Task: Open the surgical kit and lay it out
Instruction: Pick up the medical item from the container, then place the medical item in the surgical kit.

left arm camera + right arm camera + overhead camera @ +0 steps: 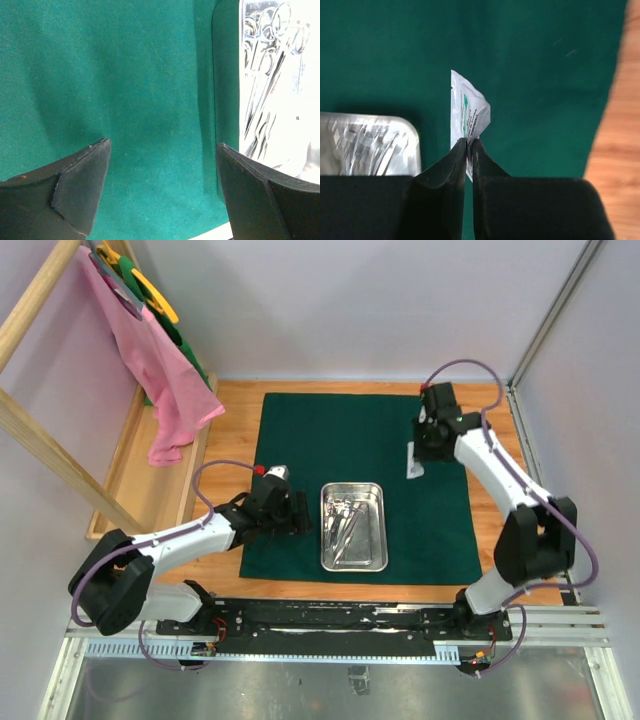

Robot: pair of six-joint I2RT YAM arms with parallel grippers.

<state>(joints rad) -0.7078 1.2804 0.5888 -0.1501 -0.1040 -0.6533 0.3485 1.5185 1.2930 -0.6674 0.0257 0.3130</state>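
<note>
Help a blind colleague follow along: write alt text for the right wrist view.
The right gripper is shut on a small white printed packet, held over a dark green cloth wrap. A rectangular shiny steel tray holding thin steel instruments sits at lower left; wooden tabletop shows at right.

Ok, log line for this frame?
cloth spread flat | tray on cloth, instruments inside | right tool shut on packet, over cloth | left tool open, empty, beside tray

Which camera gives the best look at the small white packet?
Right wrist: the packet sits close up, print visible, pinched in the right gripper's jaws. Top external shows a white sliver; left wrist misses it.
</note>
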